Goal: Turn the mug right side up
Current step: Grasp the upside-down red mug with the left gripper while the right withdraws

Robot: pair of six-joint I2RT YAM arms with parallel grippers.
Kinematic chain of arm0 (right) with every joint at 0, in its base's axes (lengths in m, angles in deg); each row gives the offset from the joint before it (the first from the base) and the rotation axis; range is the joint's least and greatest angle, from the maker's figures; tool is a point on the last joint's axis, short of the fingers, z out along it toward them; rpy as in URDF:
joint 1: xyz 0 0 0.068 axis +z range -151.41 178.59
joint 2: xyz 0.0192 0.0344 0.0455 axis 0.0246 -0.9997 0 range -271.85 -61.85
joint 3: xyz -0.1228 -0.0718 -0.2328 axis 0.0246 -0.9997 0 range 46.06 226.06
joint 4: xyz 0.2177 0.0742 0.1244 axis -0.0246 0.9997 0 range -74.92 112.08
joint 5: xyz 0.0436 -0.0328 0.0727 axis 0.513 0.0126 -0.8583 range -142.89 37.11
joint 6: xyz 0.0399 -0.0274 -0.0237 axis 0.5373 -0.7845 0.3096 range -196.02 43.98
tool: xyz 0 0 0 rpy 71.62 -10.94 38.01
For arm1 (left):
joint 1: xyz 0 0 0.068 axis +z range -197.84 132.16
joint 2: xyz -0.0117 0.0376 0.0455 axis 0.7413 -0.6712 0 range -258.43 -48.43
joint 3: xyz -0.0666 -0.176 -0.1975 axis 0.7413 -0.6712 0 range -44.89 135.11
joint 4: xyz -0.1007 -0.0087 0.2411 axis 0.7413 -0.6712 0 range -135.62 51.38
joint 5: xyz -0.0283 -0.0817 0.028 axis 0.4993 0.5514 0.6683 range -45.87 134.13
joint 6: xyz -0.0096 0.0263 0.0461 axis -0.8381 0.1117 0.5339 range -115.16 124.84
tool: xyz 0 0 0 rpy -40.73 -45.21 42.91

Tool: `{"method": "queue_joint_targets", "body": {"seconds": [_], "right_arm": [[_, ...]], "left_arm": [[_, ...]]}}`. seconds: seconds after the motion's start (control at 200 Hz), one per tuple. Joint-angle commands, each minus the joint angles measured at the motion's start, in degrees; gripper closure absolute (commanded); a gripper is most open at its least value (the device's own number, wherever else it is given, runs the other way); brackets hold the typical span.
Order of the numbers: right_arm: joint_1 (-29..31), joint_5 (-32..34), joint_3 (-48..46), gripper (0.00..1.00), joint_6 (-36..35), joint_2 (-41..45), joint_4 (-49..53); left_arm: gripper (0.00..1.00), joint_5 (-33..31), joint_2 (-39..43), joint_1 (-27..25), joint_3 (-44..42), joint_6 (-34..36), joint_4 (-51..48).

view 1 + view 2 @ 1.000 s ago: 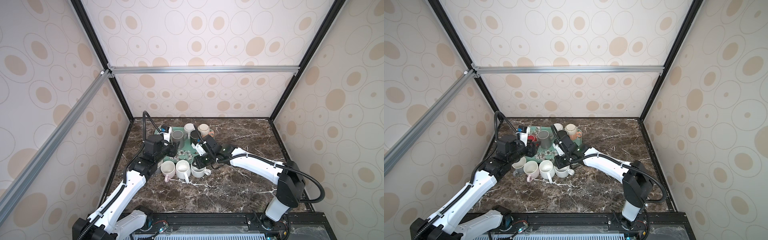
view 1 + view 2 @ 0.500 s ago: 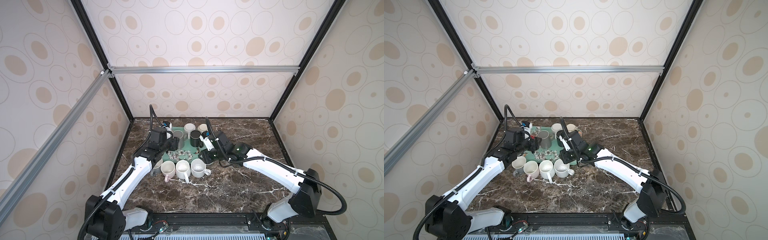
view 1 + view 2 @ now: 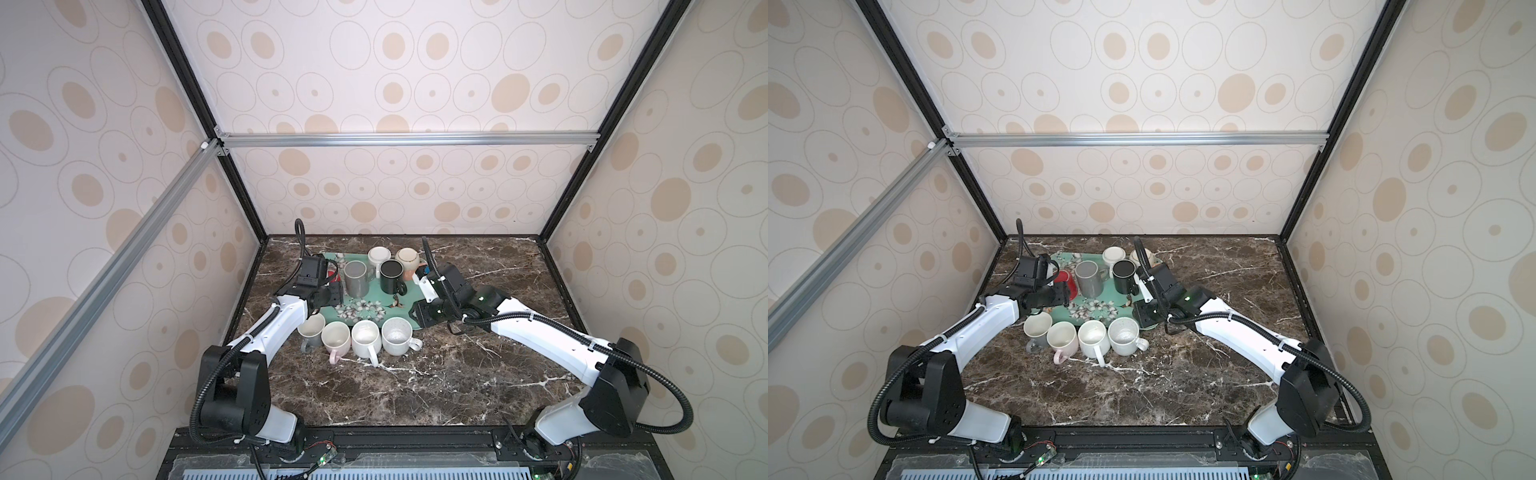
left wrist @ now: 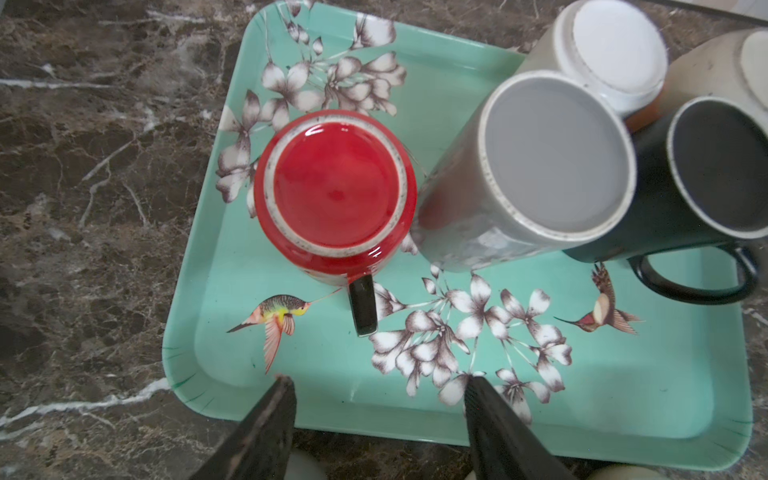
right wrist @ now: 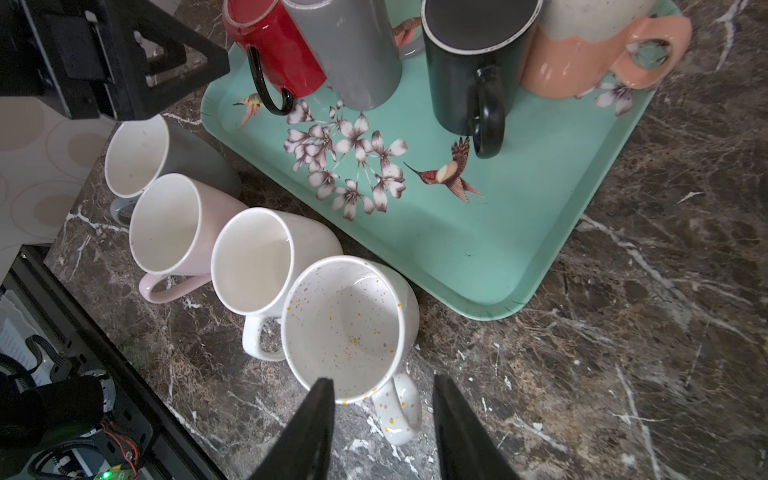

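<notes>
Red mug (image 4: 334,189), upside down on the teal tray (image 4: 199,332) near the worktop's far left corner, sits just beside a grey mug (image 4: 557,153); the left pincer (image 4: 379,379) hovers near, wide and empty, and should likely centre over it, then descend straight, straddling the body without nudging its neighbour.

Teal flowered tray (image 3: 365,307) lying on marble tabletop (image 3: 415,386), toward 11 o'clock from its middle. Aluminium bar (image 3: 407,139) running across dotted back wall (image 3: 415,62), 12 o'clock.

The dark marble table (image 3: 415,386) holds a green bird tray (image 5: 478,232). Beside it stand a gray mug (image 5: 137,156), a pink mug (image 5: 166,224), a white mug (image 5: 253,259) and a speckled mug (image 5: 345,328).
</notes>
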Motion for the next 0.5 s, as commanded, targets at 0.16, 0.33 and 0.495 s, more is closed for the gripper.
{"method": "queue_joint_targets", "body": {"seconds": [0.16, 0.33, 0.495], "right_arm": [[-1.8, -1.4, -1.4, 0.57, -0.8, 0.2, -1.4], [-3.2, -2.2, -2.4, 0.57, -0.8, 0.0, -2.0], [-4.6, -3.2, -3.4, 0.57, -0.8, -0.2, -2.6]], "left_arm": [[0.35, -3.1, -4.0, 0.7, -1.3, -3.3, 7.3], [0.36, -2.9, -8.2, 0.7, -0.1, -4.3, 9.1], [0.37, -4.8, -10.7, 0.7, -0.7, -5.2, 11.4]]}}
